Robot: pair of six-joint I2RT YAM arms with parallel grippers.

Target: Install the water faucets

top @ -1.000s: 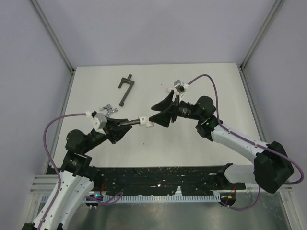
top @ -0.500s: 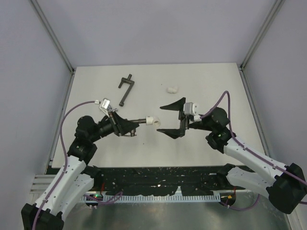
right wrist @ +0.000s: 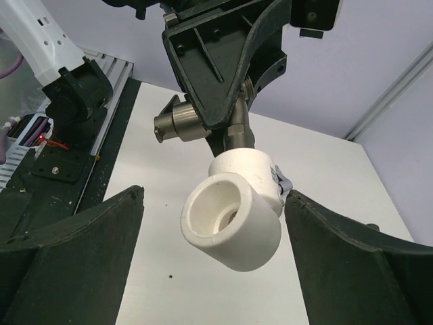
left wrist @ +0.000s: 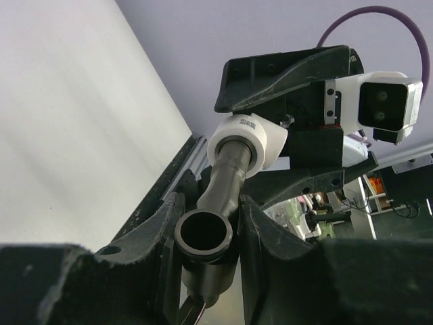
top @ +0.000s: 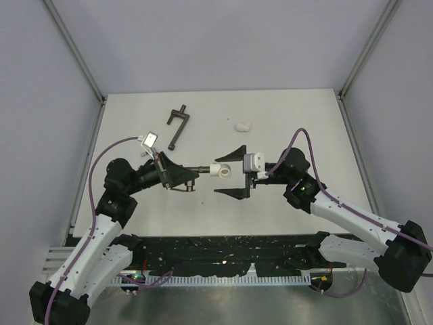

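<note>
I see the left gripper (left wrist: 206, 237) clamped narrow on the dark grey-bronze faucet (left wrist: 229, 172), with its fingers (left wrist: 152, 237) pressing both sides of the round body and the stem sticking out ahead. A white elbow fitting (right wrist: 233, 220) sits on the end of that stem, its open mouth facing my right wrist camera. The right gripper (top: 216, 176) is spread wide, one finger on each side of the elbow. Its fingers (right wrist: 74, 250) are not touching it, and I see a clear gap on both sides. From above, the faucet and elbow are held off the table (top: 298, 115), roughly mid-width and in the front half, between the two wrists, with both arms reaching in toward the centre. A T-handled bar (top: 178, 125) lies flat toward the back left, well apart from both grippers. A loose white elbow (top: 242, 125) lies toward the back centre, beyond the right gripper's upper finger and not touching it. There is bare surface to the right of the right arm and along the back edge. The black rail (top: 223, 250) runs along the near edge under both arms, and side walls close in left and right.
</note>
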